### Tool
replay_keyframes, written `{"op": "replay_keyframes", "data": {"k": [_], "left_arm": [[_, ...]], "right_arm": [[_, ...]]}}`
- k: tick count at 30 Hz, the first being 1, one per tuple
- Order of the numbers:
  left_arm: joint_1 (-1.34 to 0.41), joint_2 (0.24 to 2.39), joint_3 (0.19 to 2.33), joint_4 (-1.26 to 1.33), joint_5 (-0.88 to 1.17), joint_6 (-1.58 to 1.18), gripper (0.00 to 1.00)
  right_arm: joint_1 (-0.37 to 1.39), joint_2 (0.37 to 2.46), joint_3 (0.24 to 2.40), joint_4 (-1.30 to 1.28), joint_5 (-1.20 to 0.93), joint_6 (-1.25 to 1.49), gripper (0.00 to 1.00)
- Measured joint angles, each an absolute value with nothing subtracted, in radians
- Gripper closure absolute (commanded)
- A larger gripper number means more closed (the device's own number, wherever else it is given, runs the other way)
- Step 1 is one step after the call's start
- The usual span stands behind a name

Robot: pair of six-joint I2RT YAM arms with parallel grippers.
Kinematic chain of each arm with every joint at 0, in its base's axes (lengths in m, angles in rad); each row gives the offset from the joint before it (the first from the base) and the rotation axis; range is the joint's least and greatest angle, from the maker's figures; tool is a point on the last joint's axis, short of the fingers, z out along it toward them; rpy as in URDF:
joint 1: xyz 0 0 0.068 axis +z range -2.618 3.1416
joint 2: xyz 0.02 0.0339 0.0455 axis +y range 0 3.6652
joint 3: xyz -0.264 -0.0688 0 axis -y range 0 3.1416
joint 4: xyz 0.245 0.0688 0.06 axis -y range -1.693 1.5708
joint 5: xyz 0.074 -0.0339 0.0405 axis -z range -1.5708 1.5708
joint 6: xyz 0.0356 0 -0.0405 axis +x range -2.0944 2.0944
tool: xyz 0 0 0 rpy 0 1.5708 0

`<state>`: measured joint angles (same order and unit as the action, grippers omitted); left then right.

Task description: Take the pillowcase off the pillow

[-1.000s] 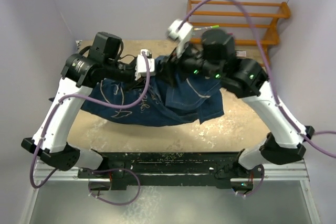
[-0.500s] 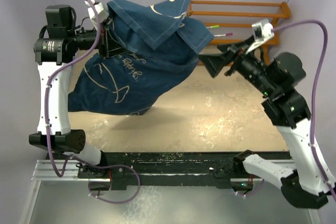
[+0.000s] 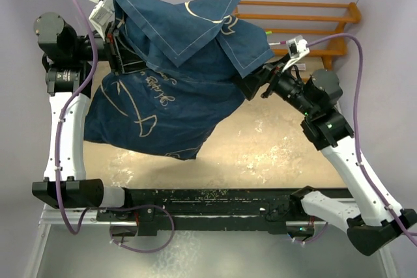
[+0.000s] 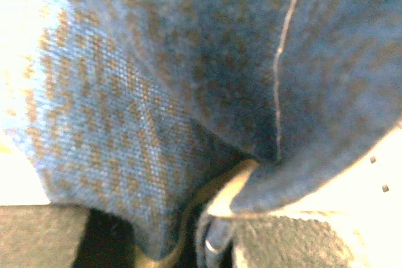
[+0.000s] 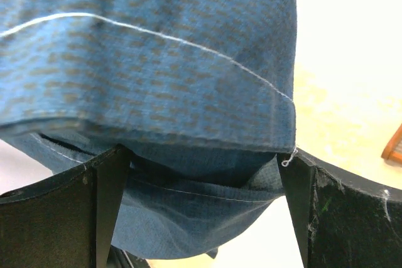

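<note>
Your pillowcase (image 3: 169, 89) is hanging in the air over the left half of the worktop (image 3: 273, 148), a big wrinkly navy sack with white stitching along the hems and loopy white line drawings. There's handwriting-style script on it, but it's too small to read. The left gripper (image 3: 120, 47) is pinching its top edge near the far left corner. The right gripper (image 3: 251, 86) has its jaws spread wide around a fold of the cloth.
</note>
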<state>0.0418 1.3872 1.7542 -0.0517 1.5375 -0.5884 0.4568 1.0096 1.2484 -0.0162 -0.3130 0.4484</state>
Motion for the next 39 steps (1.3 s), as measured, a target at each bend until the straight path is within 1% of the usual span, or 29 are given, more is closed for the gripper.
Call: {"op": "replay_keyframes", "data": {"k": [4, 7, 9, 11, 12, 13, 14, 15, 16, 17, 18, 19, 20, 22, 24, 26, 27, 28, 29, 34, 37, 39], "left_arm": [[0.054, 1.362, 1.703, 0.025, 1.561, -0.636, 1.00], [0.055, 1.361, 1.692, 0.054, 1.564, -0.653, 1.00], [0.055, 1.361, 1.686, 0.070, 1.564, -0.654, 1.00], [0.055, 1.358, 1.667, 0.086, 1.564, -0.649, 1.00], [0.056, 1.354, 1.654, 0.085, 1.563, -0.635, 1.00], [0.057, 1.352, 1.643, 0.073, 1.563, -0.613, 1.00], [0.059, 1.348, 1.633, 0.028, 1.557, -0.568, 0.98], [0.060, 1.347, 1.629, -0.020, 1.547, -0.516, 0.94], [0.062, 1.346, 1.628, -0.070, 1.532, -0.463, 0.81], [0.064, 1.346, 1.627, -0.131, 1.510, -0.396, 0.60], [0.066, 1.346, 1.628, -0.209, 1.483, -0.316, 0.46], [0.067, 1.347, 1.633, -0.302, 1.444, -0.221, 0.37], [0.066, 1.351, 1.644, -0.399, 1.400, -0.117, 0.31], [0.059, 1.357, 1.660, -0.582, 1.287, 0.082, 0.26], [0.047, 1.357, 1.660, -0.718, 1.158, 0.244, 0.18], [0.033, 1.346, 1.646, -0.816, 1.006, 0.410, 0.04], [0.029, 1.332, 1.628, -0.851, 0.926, 0.487, 0.00], [0.027, 1.305, 1.598, -0.891, 0.824, 0.577, 0.01], [0.025, 1.295, 1.589, -0.904, 0.794, 0.605, 0.01], [0.027, 1.129, 1.456, -0.940, 0.503, 0.826, 0.01], [0.034, 1.045, 1.423, -0.944, 0.400, 0.882, 0.01], [0.037, 1.014, 1.427, -0.945, 0.381, 0.895, 0.01]], "right_arm": [[0.449, 1.017, 1.157, 0.129, -0.411, 0.499, 0.00], [0.448, 1.039, 1.068, 0.352, -0.541, 0.579, 0.03], [0.453, 1.081, 1.041, 0.495, -0.614, 0.643, 0.06], [0.460, 1.122, 1.042, 0.583, -0.654, 0.683, 0.13], [0.465, 1.145, 1.050, 0.613, -0.670, 0.700, 0.19], [0.472, 1.171, 1.067, 0.629, -0.680, 0.710, 0.30], [0.479, 1.197, 1.090, 0.635, -0.686, 0.718, 0.43], [0.485, 1.222, 1.116, 0.633, -0.692, 0.722, 0.61], [0.489, 1.254, 1.151, 0.627, -0.696, 0.730, 0.81], [0.490, 1.285, 1.185, 0.623, -0.694, 0.734, 0.99], [0.489, 1.312, 1.214, 0.609, -0.686, 0.746, 1.00], [0.487, 1.333, 1.235, 0.587, -0.667, 0.742, 1.00], [0.484, 1.346, 1.254, 0.547, -0.642, 0.735, 1.00], [0.481, 1.365, 1.291, 0.450, -0.590, 0.698, 1.00], [0.483, 1.381, 1.341, 0.336, -0.548, 0.638, 1.00], [0.490, 1.397, 1.399, 0.227, -0.513, 0.574, 1.00], [0.493, 1.406, 1.432, 0.172, -0.496, 0.538, 1.00], [0.496, 1.412, 1.456, 0.129, -0.481, 0.508, 1.00], [0.499, 1.417, 1.480, 0.086, -0.462, 0.477, 1.00], [0.505, 1.419, 1.527, -0.006, -0.394, 0.399, 1.00], [0.505, 1.420, 1.540, -0.038, -0.351, 0.377, 1.00], [0.505, 1.420, 1.544, -0.056, -0.324, 0.369, 1.00]]}}
